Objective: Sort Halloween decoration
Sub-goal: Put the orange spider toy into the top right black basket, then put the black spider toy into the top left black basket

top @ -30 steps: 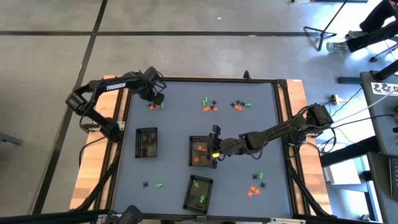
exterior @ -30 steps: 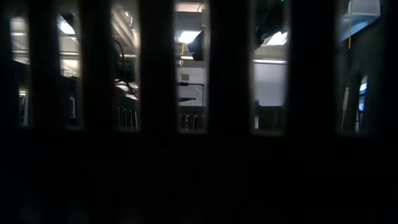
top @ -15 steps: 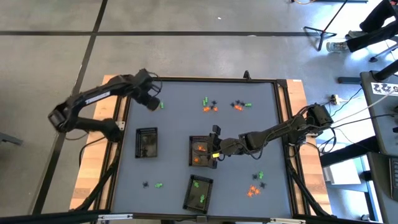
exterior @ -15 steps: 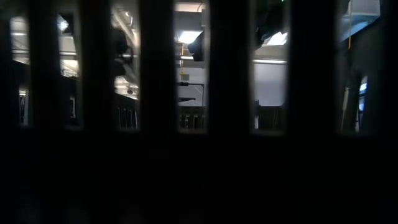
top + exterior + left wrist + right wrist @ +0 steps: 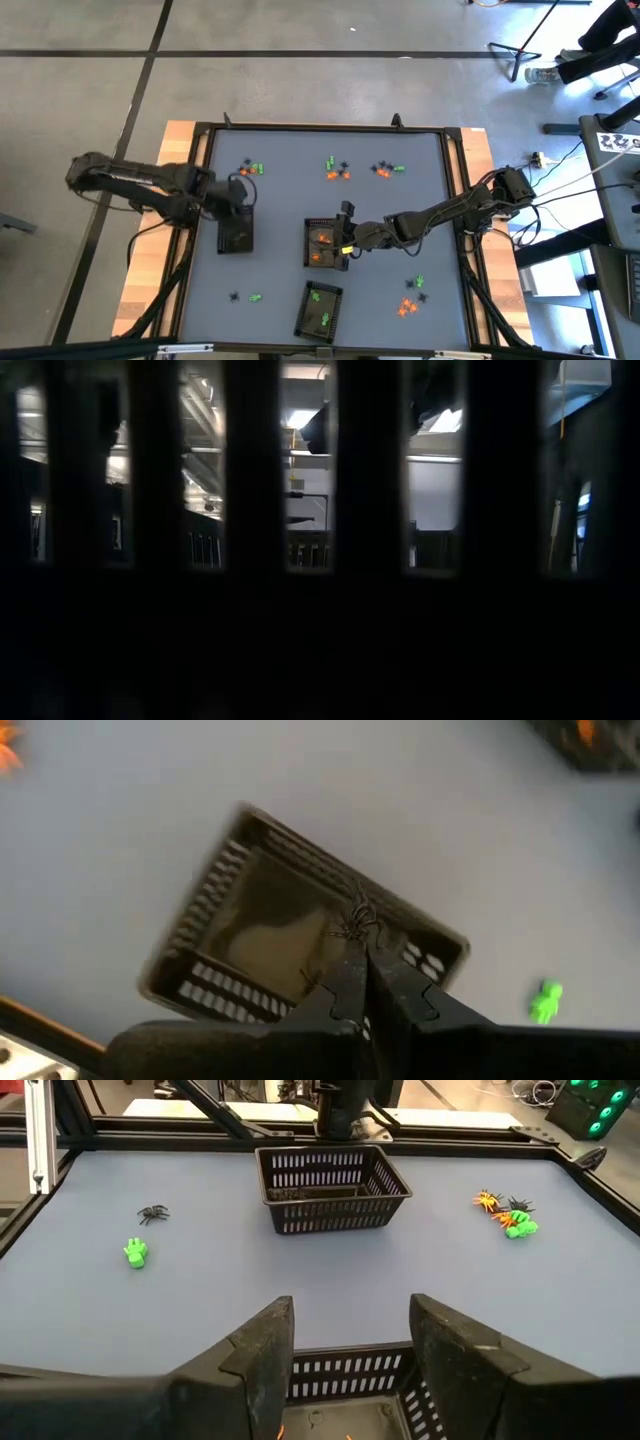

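Grey smooth tabletop (image 5: 290, 270) | left hand (image 5: 361, 942) pinches spindly black spider (image 5: 355, 918) | slatted tray (image 5: 210, 910)

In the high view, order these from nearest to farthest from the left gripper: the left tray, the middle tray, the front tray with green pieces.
1. The left tray: right under the left gripper, at the table's left.
2. The middle tray: toward the table's centre, by the right gripper.
3. The front tray: at the near edge, farthest.
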Motion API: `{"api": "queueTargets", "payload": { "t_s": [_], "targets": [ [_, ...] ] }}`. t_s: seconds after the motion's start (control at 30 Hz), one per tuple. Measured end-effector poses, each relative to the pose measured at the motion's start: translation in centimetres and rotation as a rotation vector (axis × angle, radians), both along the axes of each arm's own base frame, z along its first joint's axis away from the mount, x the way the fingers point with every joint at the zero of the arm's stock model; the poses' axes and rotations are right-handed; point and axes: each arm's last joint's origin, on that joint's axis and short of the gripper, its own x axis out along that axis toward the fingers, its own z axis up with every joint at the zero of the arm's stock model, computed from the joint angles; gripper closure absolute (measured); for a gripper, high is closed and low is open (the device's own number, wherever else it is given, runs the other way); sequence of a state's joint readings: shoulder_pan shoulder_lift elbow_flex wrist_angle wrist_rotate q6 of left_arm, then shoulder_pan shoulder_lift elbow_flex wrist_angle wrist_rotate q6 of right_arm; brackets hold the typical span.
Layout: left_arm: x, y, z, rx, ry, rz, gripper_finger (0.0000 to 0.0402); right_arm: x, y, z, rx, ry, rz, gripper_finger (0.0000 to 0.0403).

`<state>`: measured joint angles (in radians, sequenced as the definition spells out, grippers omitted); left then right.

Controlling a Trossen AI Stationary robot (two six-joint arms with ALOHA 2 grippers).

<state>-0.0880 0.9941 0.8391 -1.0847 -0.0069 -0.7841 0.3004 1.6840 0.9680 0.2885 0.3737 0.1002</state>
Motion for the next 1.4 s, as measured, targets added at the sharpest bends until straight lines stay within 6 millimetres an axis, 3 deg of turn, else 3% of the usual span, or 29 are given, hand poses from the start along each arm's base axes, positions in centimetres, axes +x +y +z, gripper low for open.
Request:
{"api": "queueTargets", "payload": {
  "t_s": [0.17, 0.73, 1.17, 1.4],
  "targets": [
    [-0.2, -2.2, -0.1, 0.021, 0.002, -0.042, 0.0401, 0.0, 0.0, 0.0, 0.001, 0.0, 0.0, 0.0206],
    [0.3, -4.5, -0.9, -0.039, 0.049, -0.149, 0.04, 0.0, 0.0, 0.0, 0.003, 0.001, -0.001, 0.0206],
    [1.3, -5.7, -1.8, -0.038, 0.071, -0.214, 0.0274, 0.0, 0.0, 0.0, 0.003, 0.0, -0.001, 0.0206],
    [2.6, -9.2, -1.6, -0.133, -0.11, -0.331, 0.0263, 0.0, 0.0, 0.0, 0.003, 0.0, -0.001, 0.0206]
  ]
}}
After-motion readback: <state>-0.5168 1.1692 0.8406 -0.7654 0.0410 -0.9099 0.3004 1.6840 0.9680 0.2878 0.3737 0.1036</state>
